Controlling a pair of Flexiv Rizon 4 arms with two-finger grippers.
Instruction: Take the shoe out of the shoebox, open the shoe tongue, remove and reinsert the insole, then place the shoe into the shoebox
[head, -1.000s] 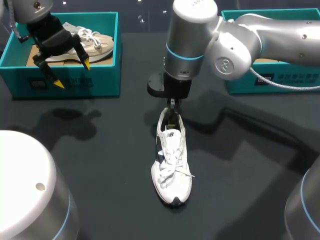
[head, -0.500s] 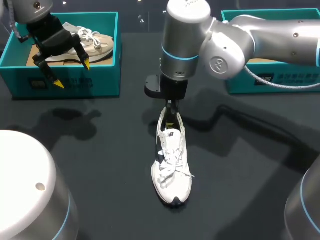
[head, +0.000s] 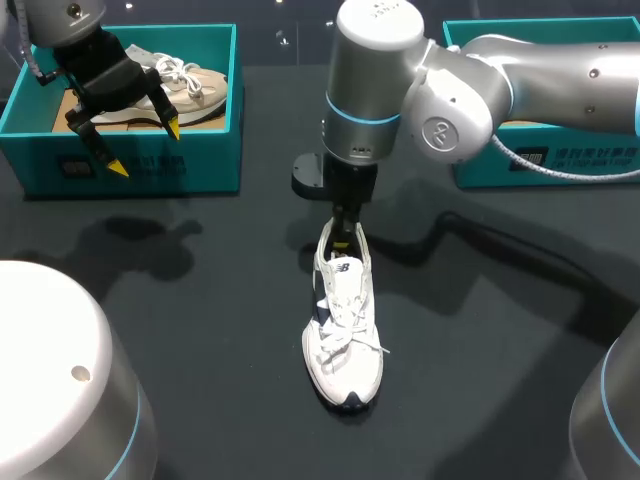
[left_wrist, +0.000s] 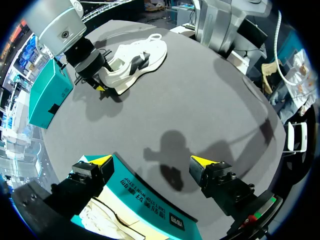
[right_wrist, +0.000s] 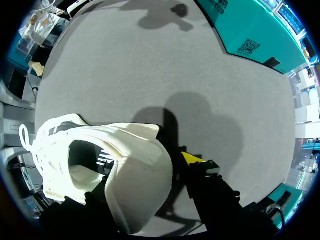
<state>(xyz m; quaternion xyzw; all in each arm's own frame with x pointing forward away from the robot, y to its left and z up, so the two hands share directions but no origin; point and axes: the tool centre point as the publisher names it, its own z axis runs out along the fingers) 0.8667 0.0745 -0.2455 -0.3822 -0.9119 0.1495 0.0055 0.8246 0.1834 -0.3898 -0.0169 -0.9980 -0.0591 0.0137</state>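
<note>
**White shoe (head: 345, 340) out on table (head: 200, 300), heel engaged, tongue/insole step pending**

The white shoe is set sole-down mid-table, well apart from both teal boxes. The left shoebox (head: 200, 165) is at the far-left corner with a beige shoe (head: 195, 85) lying in it. The right shoebox (head: 560, 160) is at the far-right corner.

The right end effector (head: 346, 232) is planted vertically at the heel collar. It is still closing there, not yet clamped. The left end effector (head: 145, 148) hangs above the left shoebox, jaws spread wide, nothing held.

Step judged in hand: the heel is steadied so the tongue (head: 345, 272) can be opened. The insole (right_wrist: 80, 176) is seen seated inside.

To be done well:
- The heel is to be held down, not dragged; the shoe is likely to slide on the smooth table.
- The tongue should be pinched at its top edge, clear of the laces (head: 345, 335), and drawn up and toward the toe.
- The left end effector must be brought across, with clearance from the right end effector checked first.
- The insole is best taken by its heel end.

Orientation: the long axis runs from far edge to near edge, almost square to the near edge. The heel faces the far edge and the toe the near edge, skewed slightly toward the right edge.
</note>
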